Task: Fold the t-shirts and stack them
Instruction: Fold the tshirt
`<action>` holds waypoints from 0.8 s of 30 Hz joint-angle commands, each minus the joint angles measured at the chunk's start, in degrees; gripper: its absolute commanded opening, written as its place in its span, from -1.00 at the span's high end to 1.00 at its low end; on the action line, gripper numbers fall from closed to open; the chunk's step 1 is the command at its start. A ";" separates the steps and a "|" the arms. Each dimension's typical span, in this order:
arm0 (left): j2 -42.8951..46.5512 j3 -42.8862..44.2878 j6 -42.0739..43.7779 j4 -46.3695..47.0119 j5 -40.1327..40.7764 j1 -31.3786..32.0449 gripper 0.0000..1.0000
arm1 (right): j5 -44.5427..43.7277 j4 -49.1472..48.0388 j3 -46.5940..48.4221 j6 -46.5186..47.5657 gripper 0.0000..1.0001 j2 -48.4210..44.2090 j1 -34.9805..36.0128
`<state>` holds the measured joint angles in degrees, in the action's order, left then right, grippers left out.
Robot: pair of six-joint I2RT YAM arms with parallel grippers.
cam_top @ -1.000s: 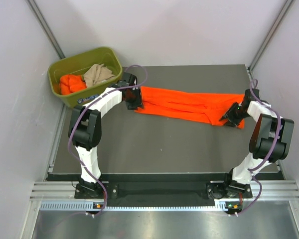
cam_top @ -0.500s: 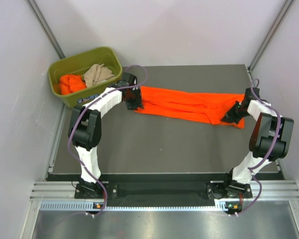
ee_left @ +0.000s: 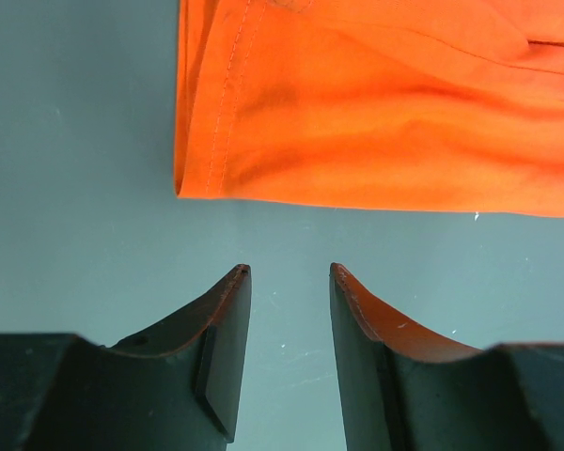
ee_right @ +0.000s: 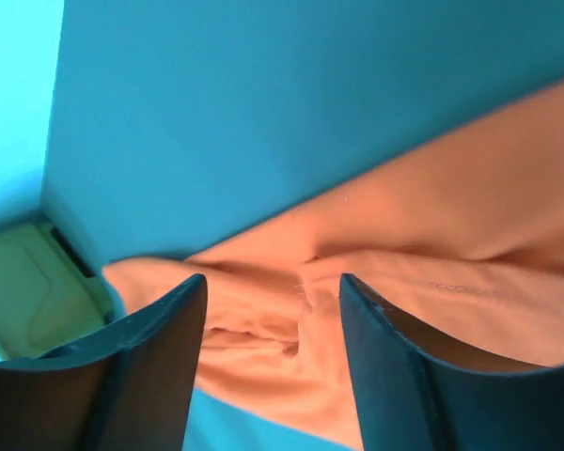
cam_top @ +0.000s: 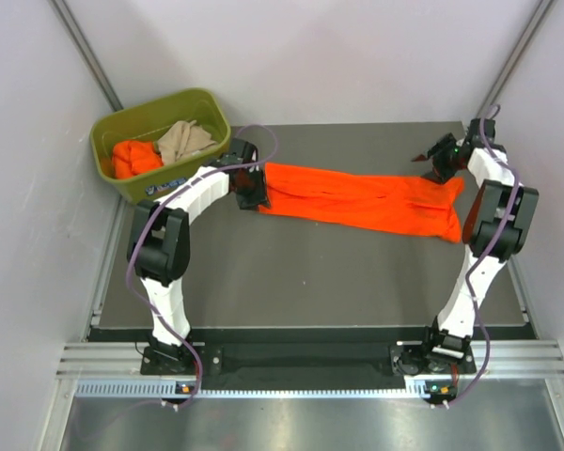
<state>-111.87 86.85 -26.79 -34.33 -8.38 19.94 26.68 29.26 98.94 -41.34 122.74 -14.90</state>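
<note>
The left jaws stand spread with nothing between them. Their dark fingertips [ee_left: 235,282] are over bare tabletop [ee_left: 75,141], just short of the stitched end of the long orange t-shirt [ee_left: 376,113], and a narrow strip of tabletop shows between tips and cloth. Whether the tips touch the surface cannot be told.

The right jaws are also spread and hold nothing. Between their fingers [ee_right: 169,329] the wrist view looks onto soft, gathered folds of the same orange cloth, which lies apart from them. From above, these jaws sit at the far right corner of the tabletop, just beyond the shirt's right end.

The long orange t-shirt [cam_top: 357,199] lies flat on the far half of the tabletop [cam_top: 301,282]. It is folded lengthwise into a narrow band that runs from the left jaws across to the right side, slanting a little nearer toward its right end.

At the far left corner stands an olive-green bin [cam_top: 150,106]. Inside it a crumpled second orange t-shirt [cam_top: 133,156] fills the left part. A bunched beige-tan t-shirt [cam_top: 183,139] lies in the right part, touching it.
</note>
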 commanded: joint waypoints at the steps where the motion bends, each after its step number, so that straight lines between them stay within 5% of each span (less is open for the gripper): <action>1: 4.12 -0.45 1.21 -0.13 -0.32 0.27 0.11 | 0.85 3.52 6.18 4.24 -0.25 -2.05 0.83; 14: -0.97 3.85 1.47 3.74 2.31 0.45 0.08 | -11.46 13.28 -13.57 22.96 -0.24 -18.84 -0.22; 24: -6.86 4.64 1.21 5.24 6.88 0.89 0.07 | -21.66 14.07 -23.61 20.52 0.03 -25.69 -0.31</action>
<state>-117.84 90.02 -26.59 -31.03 -4.32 20.45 10.68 42.57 76.42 -19.77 102.72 -14.85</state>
